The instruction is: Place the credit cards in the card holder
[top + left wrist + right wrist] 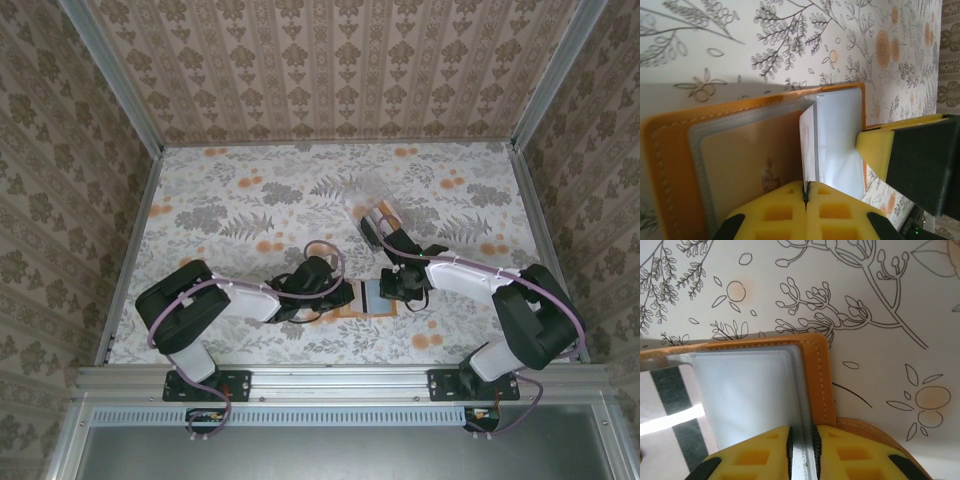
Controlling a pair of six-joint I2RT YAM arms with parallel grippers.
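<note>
- Flowery table, wallpapered walls round it.
- The open card holder lies near-centre between both arms, spread left to right.
- Left gripper pinches an upright leaf; card or sleeve, we can't tell.
- Right gripper is clamped on the clear sleeve edge.
- Striped card looks to be over that sleeve, and it's cut off.

Robot test cell, not a home, aluminium frame posts around damask-papered panels, floral sheet over the bench, robot arms bolted to a metal rail
</note>
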